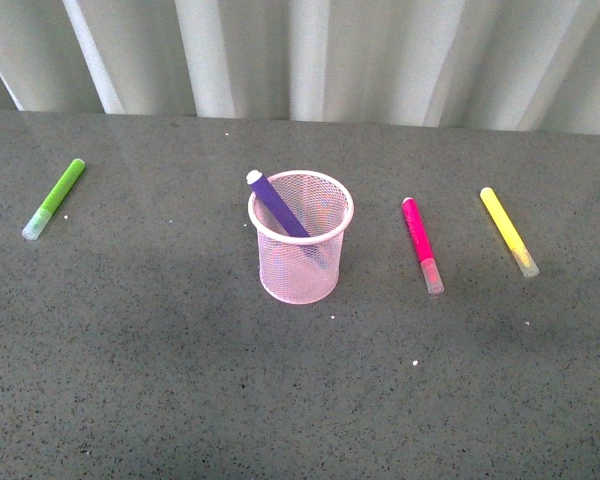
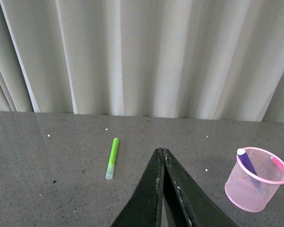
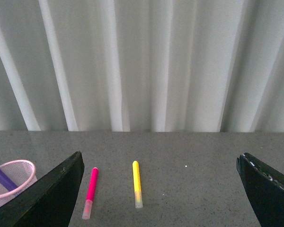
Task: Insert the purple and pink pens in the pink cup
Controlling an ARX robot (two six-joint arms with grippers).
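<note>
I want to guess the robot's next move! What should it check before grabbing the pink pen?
1. Purple pen in pink cup: ok, leaning against the rim.
2. Pink pen free to grab: ok, flat on the table, apart from the yellow pen.
3. Right claw open: ok, wide.
4. Left claw clear of the cup: ok, shut, off to the side.
5. Cup upright: ok.

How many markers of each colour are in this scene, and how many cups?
purple marker: 1 (leaning inside the cup)
pink marker: 1 (lying on the table)
yellow marker: 1 (lying on the table)
green marker: 1 (lying on the table)
pink mesh cup: 1
Total: 5 things, 4 markers and 1 cup
</note>
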